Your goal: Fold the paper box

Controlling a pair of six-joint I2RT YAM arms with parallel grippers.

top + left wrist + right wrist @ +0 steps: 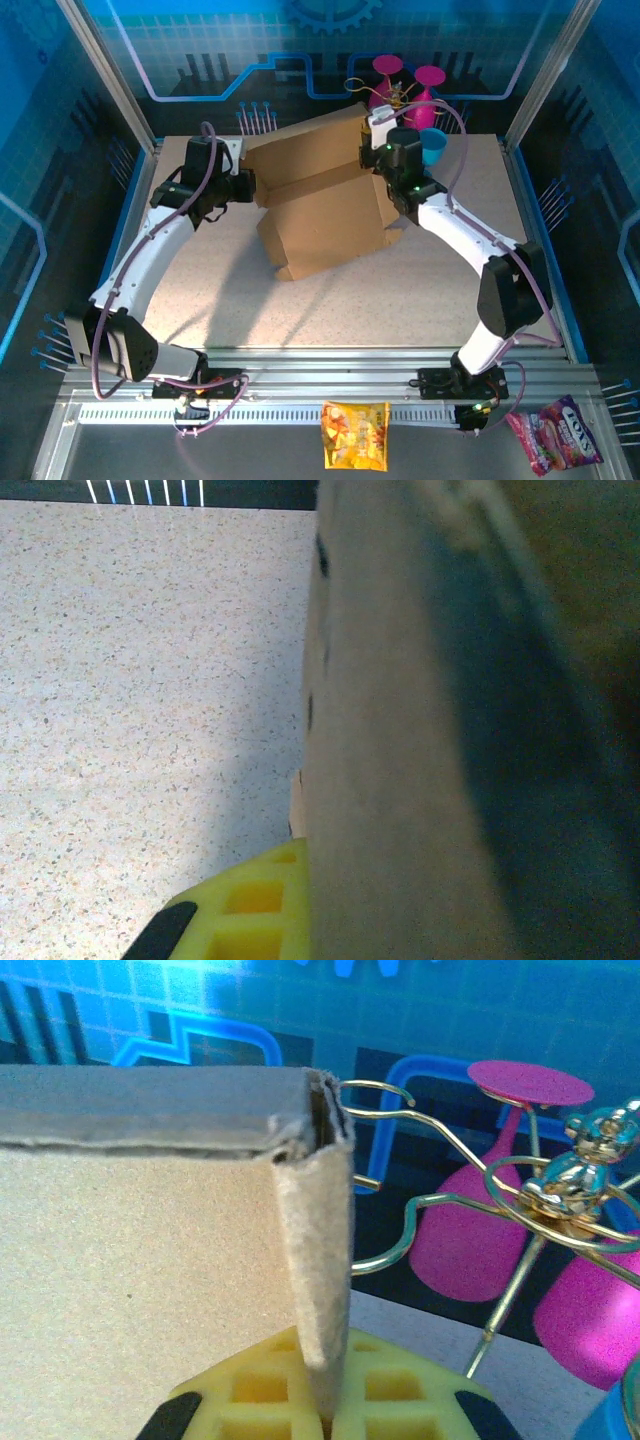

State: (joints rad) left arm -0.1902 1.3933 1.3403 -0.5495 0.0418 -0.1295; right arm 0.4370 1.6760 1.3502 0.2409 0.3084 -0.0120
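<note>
Speckled table (440,290) in a blue-lit enclosure: the box (325,215) stands half-erected at mid-table, between the arms. Closed on an upright flap edge, the right gripper (325,1405) would do best with a firm pinch and a push along the crease. At the box's left end, the left gripper (243,187) is closed on the cardboard.

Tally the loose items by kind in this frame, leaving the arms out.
paper box: 1
pink goblets: 2
blue cup: 1
gold wire stand: 1
snack packets: 2
Total: 7
</note>
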